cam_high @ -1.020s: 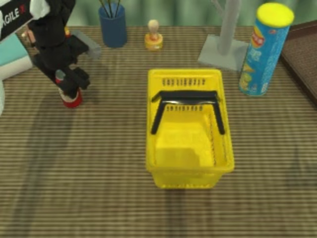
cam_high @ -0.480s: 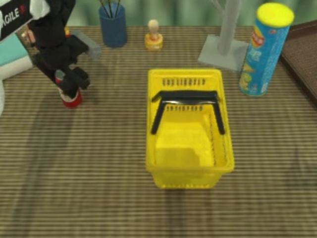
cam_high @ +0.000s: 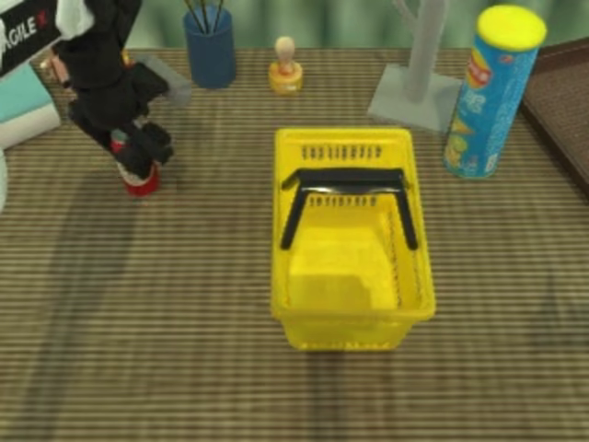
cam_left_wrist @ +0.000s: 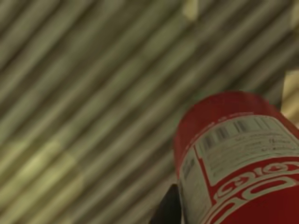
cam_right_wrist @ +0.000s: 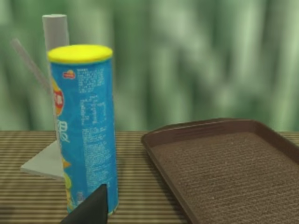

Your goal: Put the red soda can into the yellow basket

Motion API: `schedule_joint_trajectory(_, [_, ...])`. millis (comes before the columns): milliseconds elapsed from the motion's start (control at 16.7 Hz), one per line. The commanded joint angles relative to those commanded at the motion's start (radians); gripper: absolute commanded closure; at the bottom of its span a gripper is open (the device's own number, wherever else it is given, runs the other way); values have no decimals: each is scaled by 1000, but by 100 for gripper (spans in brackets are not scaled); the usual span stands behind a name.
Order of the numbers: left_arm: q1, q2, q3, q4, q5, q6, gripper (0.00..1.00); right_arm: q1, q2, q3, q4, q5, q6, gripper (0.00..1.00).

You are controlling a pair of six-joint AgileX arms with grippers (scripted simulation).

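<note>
The red soda can [cam_high: 141, 181] is at the table's far left, held upright in my left gripper [cam_high: 137, 155], which is shut on it from above. In the left wrist view the can [cam_left_wrist: 233, 154] fills the lower right of the frame with its white label and barcode, and one dark finger [cam_left_wrist: 169, 210] presses against its side. The yellow basket [cam_high: 350, 318] stands in the middle of the table, black handles folded across its far half, nothing inside. My right gripper [cam_right_wrist: 133, 220] is out of the top view, parked and open near the blue tube, with only one finger [cam_right_wrist: 93, 207] showing.
A tall blue chips tube [cam_high: 490, 92] with a yellow lid stands at the far right, beside a brown tray [cam_right_wrist: 224, 163]. At the back are a blue pen cup [cam_high: 210, 46], a small wooden figure [cam_high: 286, 66] and a grey stand [cam_high: 419, 87].
My left gripper and the can in it have shifted slightly up and to the right in the top view. The basket has not moved.
</note>
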Motion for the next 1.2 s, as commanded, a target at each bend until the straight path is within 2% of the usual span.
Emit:
schedule_joint_trajectory(180, [-14,-20,-62,144,103,-48,100,0,0,0,0,0,0,0])
schedule_joint_trajectory(360, [-32,-54,-150,365,250,-116,100,0,0,0,0,0,0,0])
schedule_joint_trajectory(960, [-107,-240,-558,1378,867,-422,100,0,0,0,0,0,0,0])
schedule_joint_trajectory(1200, [-131,-320,-710,1712,1078,-530,100,0,0,0,0,0,0,0])
